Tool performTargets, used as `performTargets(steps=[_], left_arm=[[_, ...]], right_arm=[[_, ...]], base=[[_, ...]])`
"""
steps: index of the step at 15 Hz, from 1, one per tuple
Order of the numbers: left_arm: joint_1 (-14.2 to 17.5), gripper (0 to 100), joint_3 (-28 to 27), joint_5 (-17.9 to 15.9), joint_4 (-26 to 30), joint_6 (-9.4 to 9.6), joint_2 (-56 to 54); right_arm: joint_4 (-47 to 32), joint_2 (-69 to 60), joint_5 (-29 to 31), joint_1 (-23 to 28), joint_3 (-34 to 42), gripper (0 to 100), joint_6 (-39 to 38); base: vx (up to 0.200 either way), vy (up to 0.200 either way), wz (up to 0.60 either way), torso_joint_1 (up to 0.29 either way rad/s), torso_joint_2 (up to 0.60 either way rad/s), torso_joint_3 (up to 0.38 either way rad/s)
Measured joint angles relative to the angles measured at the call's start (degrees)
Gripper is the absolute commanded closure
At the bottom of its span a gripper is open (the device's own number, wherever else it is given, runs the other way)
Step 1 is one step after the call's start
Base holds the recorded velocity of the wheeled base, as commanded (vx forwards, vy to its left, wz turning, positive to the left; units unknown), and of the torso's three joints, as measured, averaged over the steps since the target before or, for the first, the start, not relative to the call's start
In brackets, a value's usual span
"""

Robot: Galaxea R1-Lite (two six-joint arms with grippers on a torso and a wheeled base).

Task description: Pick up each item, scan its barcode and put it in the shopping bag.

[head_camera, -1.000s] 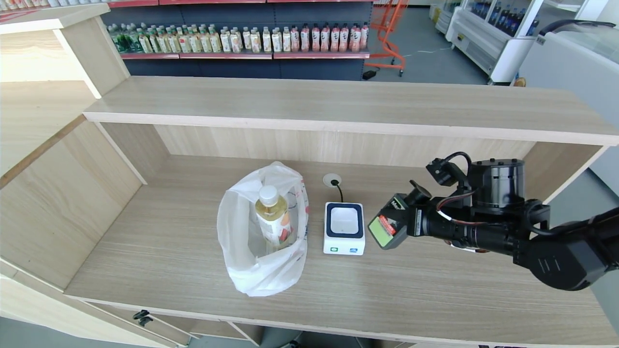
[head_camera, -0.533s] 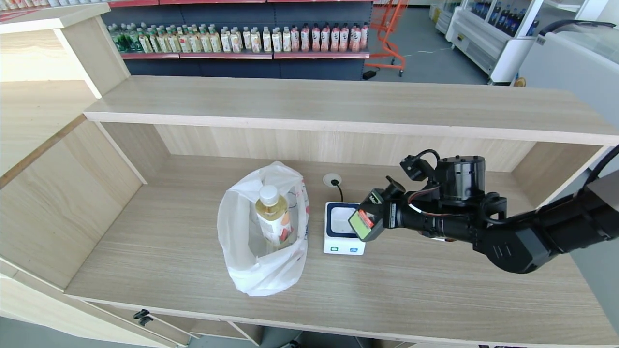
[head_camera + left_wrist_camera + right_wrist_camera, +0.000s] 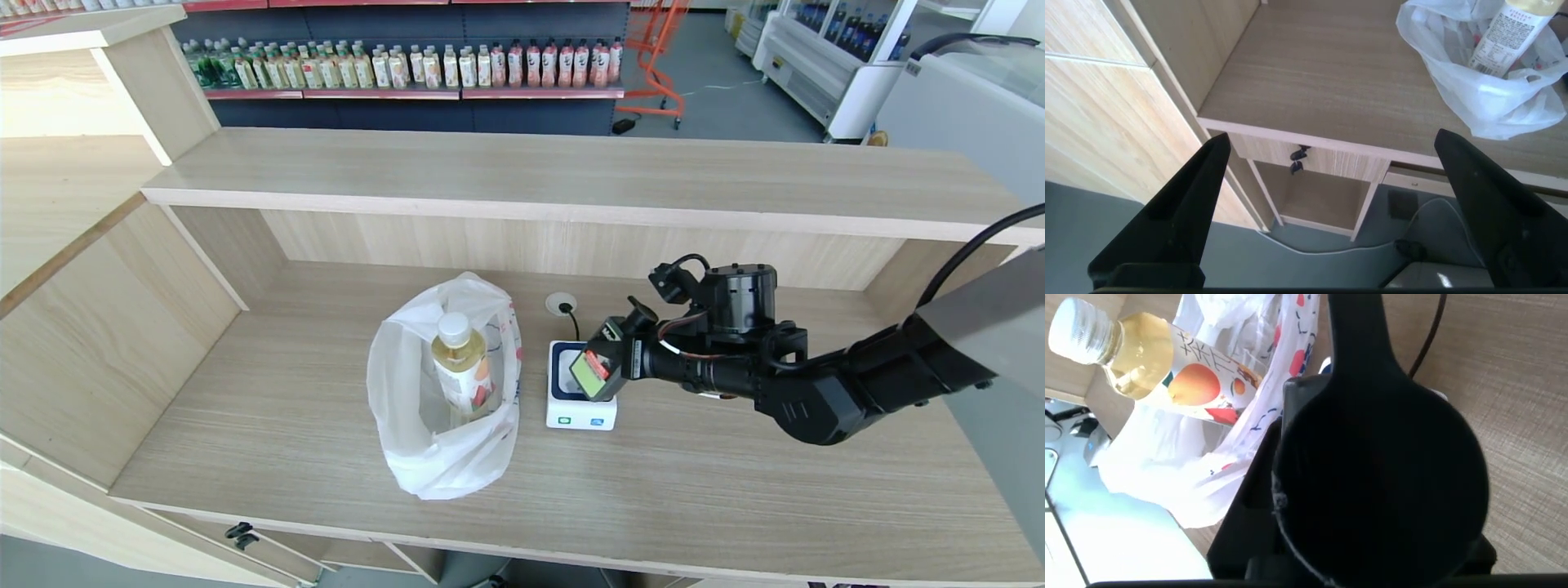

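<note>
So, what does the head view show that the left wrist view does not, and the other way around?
Only the head view: the scanner, the right gripper holding a dark round item with a green and red face just above the scanner, and store shelves of bottles behind. Only the left wrist view: the left gripper, spread wide with nothing in it, and a white cable on the floor below. Both: the white shopping bag with the bottle standing inside, and the wooden counter.
</note>
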State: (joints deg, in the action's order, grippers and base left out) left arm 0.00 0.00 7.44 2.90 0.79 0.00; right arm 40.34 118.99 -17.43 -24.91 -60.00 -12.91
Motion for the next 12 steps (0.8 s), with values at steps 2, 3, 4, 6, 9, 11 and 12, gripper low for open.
performTargets(steps=[2, 3, 4, 6, 9, 11, 12], left_arm=[[0.0, 0, 0.0, 0.0, 0.0, 0.0, 0.0], [0.0, 0, 0.0, 0.02, 0.0, 0.0, 0.0], [0.0, 0, 0.0, 0.02, 0.0, -0.01, 0.0], [0.0, 0, 0.0, 0.0, 0.0, -0.01, 0.0], [0.0, 0, 0.0, 0.0, 0.0, -0.01, 0.0], [0.0, 0, 0.0, 0.0, -0.01, -0.01, 0.0], [0.0, 0, 0.0, 0.0, -0.01, -0.01, 0.0]], right_arm=[[0.11, 1.1, 0.11, -0.34, -0.94, 100, 0.0], [0.15, 1.65, 0.2, -0.37, -1.38, 100, 0.0], [0.15, 2.1, 0.24, -0.37, -1.74, 100, -0.02], [0.41, 2.78, 0.33, -0.43, -2.21, 100, 0.0], [0.5, 3.3, 0.33, -0.48, -2.45, 100, -0.02], [0.0, 2.69, 0.35, -0.48, -2.82, 100, -1.15], [-0.22, 1.57, 0.46, -0.45, -3.04, 100, -3.05]], base=[[0.0, 0.0, 0.0, 0.0, 0.0, 0.0], [0.0, 0.0, 0.0, 0.0, 0.0, 0.0], [0.0, 0.0, 0.0, 0.0, 0.0, 0.0], [0.0, 0.0, 0.0, 0.0, 0.0, 0.0], [0.0, 0.0, 0.0, 0.0, 0.0, 0.0], [0.0, 0.0, 0.0, 0.0, 0.0, 0.0], [0.0, 0.0, 0.0, 0.0, 0.0, 0.0]])
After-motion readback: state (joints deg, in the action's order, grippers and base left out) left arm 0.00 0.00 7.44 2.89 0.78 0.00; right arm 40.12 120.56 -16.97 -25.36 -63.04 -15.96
